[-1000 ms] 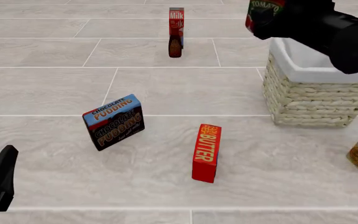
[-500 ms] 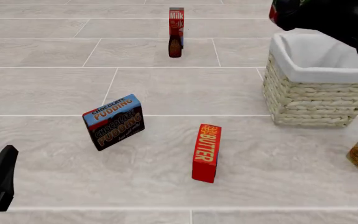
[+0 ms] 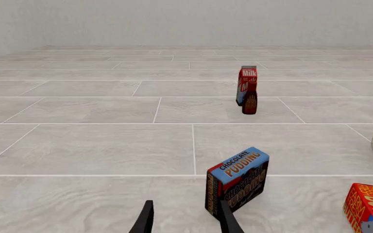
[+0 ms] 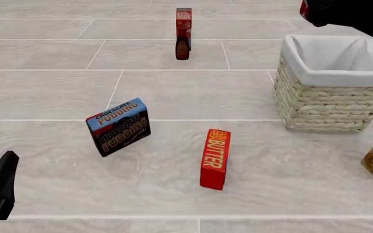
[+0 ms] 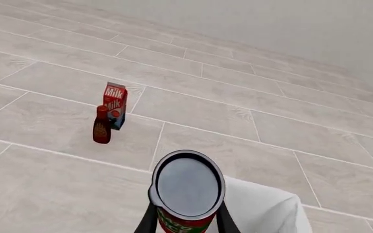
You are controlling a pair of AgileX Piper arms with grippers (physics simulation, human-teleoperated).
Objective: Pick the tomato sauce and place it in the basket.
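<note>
Basket [image 4: 332, 92]: at 3 o'clock in the front view, white lining empty.
Right gripper [image 5: 185, 219]: jaws closed on the tomato sauce [image 5: 186, 191]; over the last second it has carried the can from 1 o'clock rightward, above the basket's far rim. Release looks near.
Left gripper [image 3: 185, 221]: jaws apart, holding nothing, parked at 8 o'clock.
</note>
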